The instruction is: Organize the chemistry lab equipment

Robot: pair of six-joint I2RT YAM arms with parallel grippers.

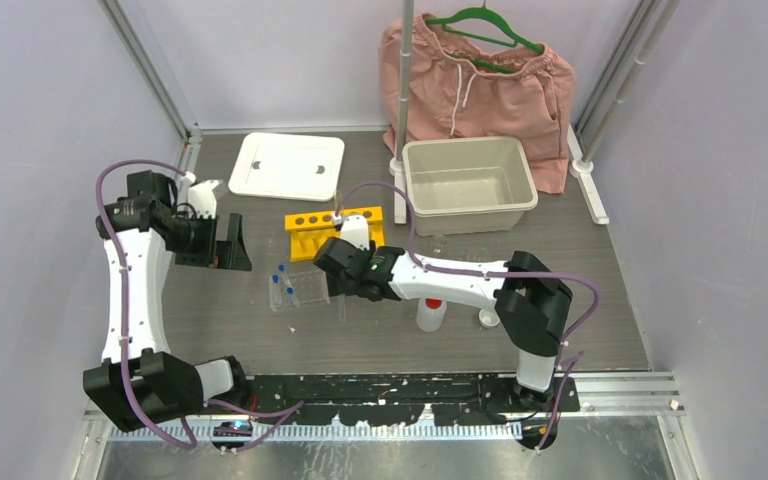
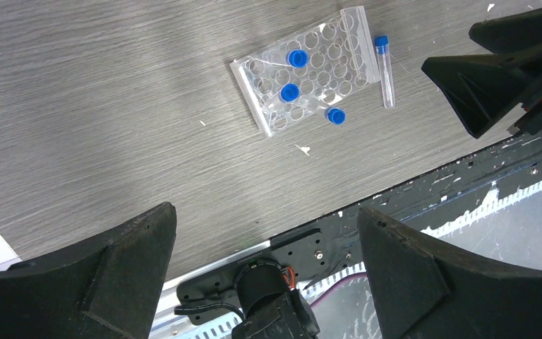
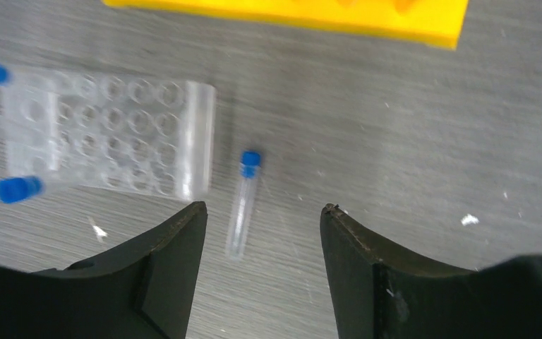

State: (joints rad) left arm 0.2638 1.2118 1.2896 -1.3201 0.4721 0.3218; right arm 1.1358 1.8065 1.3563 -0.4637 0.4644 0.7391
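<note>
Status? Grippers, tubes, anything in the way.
Right gripper open, over loose blue-capped tube lying flat beside clear rack. Left gripper open, empty, well away. Path down to tube unobstructed.

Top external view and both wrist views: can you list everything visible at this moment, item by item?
Pink shorts: one, on a green hanger, back right.
Tub: one, beige, in front of the shorts.
Lid: one, white, flat, back left of centre.
Yellow rack: one, centre.
Clear rack: one, just nearer than the yellow rack.
Blue-capped tubes: four, three in or on the clear rack, one loose tube lying beside it.
Squeeze bottle: one, white with red nozzle, partly under the right arm.
Small cup: one, white, right of the bottle.
Left end effector: open, holding nothing.
Right end effector: open, above the loose tube.
</note>
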